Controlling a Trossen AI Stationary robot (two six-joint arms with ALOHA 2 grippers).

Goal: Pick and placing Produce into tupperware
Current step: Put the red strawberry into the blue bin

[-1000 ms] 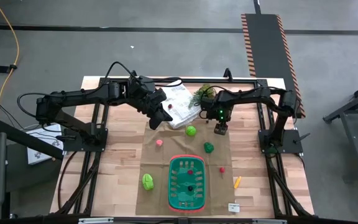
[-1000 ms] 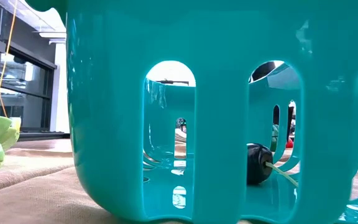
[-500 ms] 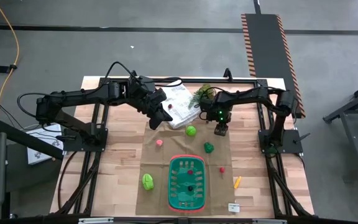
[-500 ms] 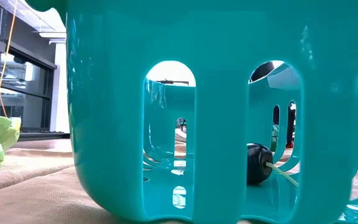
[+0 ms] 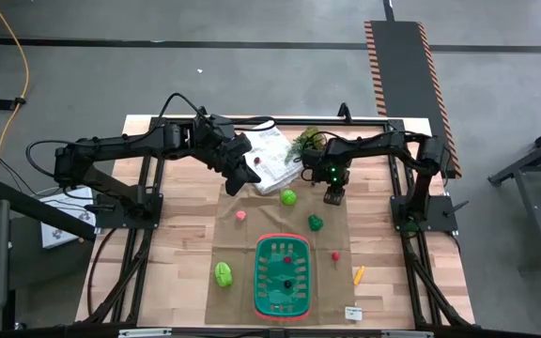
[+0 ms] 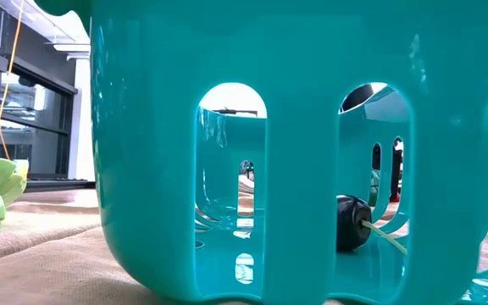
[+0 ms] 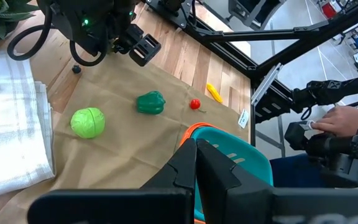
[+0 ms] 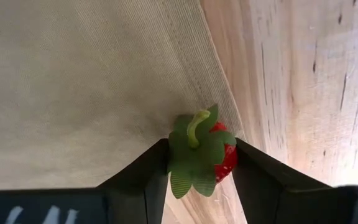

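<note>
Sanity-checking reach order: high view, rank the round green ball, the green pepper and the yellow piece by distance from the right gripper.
1. Green pepper, nearer the basket.
2. Round green ball, to the gripper's left.
3. Yellow piece, on bare wood right of the basket.

right gripper [image 8: 197,163] has closed in on the strawberry [image 8: 201,157] at the cloth's [image 8: 73,81] far-right edge; fingers now touch it. Arms otherwise static.

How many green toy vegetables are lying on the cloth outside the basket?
3. A round one lies near the white towel, a pepper sits between it and the basket, and a leafy one lies left of the basket. Others may be hidden.
</note>
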